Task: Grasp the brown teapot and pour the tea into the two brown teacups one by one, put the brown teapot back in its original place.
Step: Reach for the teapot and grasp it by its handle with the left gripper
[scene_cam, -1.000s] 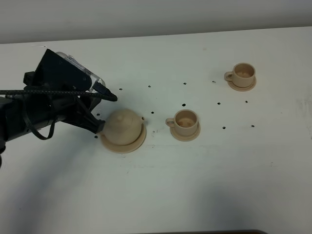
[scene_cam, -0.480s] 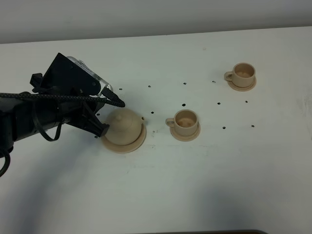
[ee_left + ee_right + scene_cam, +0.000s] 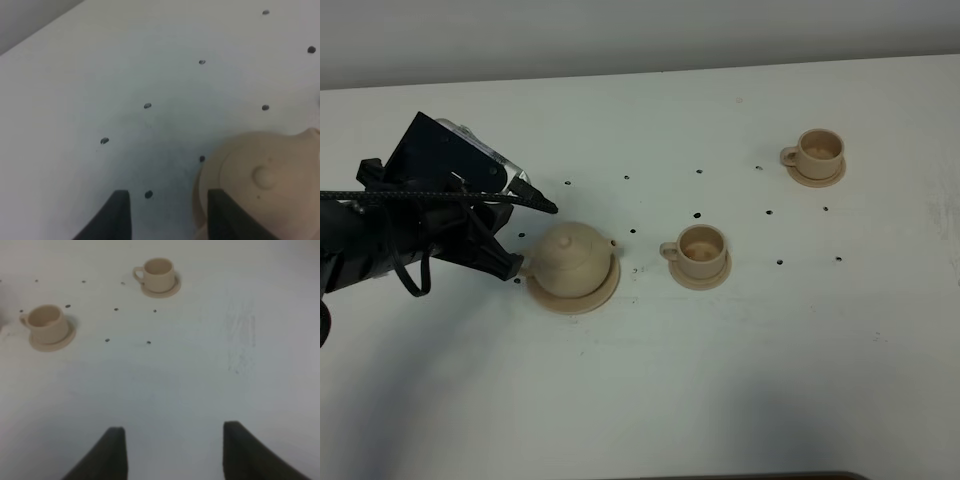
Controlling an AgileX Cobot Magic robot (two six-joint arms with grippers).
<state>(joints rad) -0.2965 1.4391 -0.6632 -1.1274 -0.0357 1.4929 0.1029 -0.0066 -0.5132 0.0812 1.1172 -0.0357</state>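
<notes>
Vs. 0.5 s ago: the left gripper (image 3: pixel 531 240) sits farther left in the exterior high view, backed off from the brown teapot (image 3: pixel 572 260).

- Lower finger (image 3: pixel 510 271): then against the pot's left flank, it now ends just beside the loop handle (image 3: pixel 528 265). Cannot tell if they touch.
- Upper finger (image 3: pixel 548 206): then over the pot's upper-left edge, its tip now lies off the pot, over the table (image 3: pixel 720 380).
- Black wrist housing (image 3: pixel 445 160) shifts left with the arm.

Vs. 1.0 s ago: the gripper is back near that position, slightly farther left.

Teapot: the lid knob (image 3: pixel 563 241) now shows. In the frame from 1.0 s ago the top reads as a smooth dome.
</notes>
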